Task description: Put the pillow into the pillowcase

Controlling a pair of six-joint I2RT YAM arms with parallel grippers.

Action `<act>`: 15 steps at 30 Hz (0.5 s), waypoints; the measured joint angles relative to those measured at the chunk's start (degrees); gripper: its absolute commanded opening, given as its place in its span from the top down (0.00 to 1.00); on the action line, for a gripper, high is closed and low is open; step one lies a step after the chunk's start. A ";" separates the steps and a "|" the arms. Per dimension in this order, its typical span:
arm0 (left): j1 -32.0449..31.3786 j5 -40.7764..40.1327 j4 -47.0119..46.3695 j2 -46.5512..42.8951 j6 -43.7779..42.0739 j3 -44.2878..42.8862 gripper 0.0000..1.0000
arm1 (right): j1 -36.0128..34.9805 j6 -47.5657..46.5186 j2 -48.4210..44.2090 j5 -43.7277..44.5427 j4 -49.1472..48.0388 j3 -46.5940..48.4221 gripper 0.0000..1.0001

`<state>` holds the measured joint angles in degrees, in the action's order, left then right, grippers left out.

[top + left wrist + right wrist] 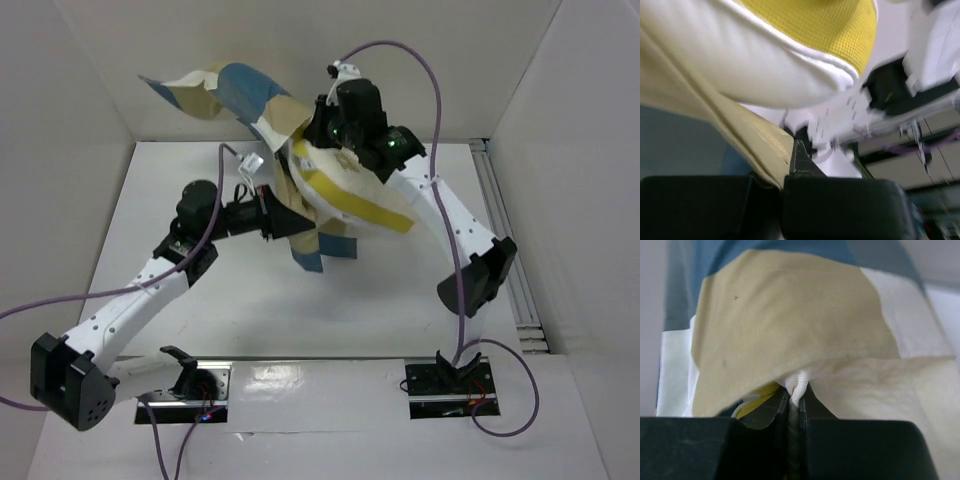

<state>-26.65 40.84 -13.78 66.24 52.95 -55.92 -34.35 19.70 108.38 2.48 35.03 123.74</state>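
The checked pillowcase (230, 90) is lifted high at the back, and one flap spreads out to the left. The cream pillow (355, 205) with its yellow band bulges out below it, between the two arms. My left gripper (283, 218) is shut on a tan seamed edge of the pillowcase (740, 135); the left wrist view shows its jaws (787, 167) closed under the pillow (790, 65). My right gripper (325, 135) is up at the top. Its jaws (797, 390) pinch a thin whitish fold under the tan check of the pillowcase (790, 320), with the pillow's yellow (757, 397) just left.
White walls close in the table (200, 320) at the back and both sides. A metal rail (505, 230) runs along the right edge. The right arm's white links (935, 60) are well clear of the left gripper. Purple cables loop over both arms.
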 measured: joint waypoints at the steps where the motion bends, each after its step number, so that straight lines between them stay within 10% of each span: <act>1: -0.96 0.68 -2.12 -1.84 1.07 3.74 1.00 | -0.96 0.22 -1.90 0.13 -2.43 -5.05 1.00; 10: -7.72 -7.50 6.25 -17.62 6.34 37.33 1.00 | -10.97 6.12 13.20 -8.55 -14.01 -30.12 0.98; 15: -9.38 -12.63 25.75 -29.24 3.85 30.51 0.15 | -12.55 6.38 10.43 -10.64 -13.97 -28.92 0.25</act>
<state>-36.03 28.21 11.97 36.99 56.80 -25.41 -46.89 26.09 118.80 -8.16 21.06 94.83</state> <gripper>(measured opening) 0.560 0.538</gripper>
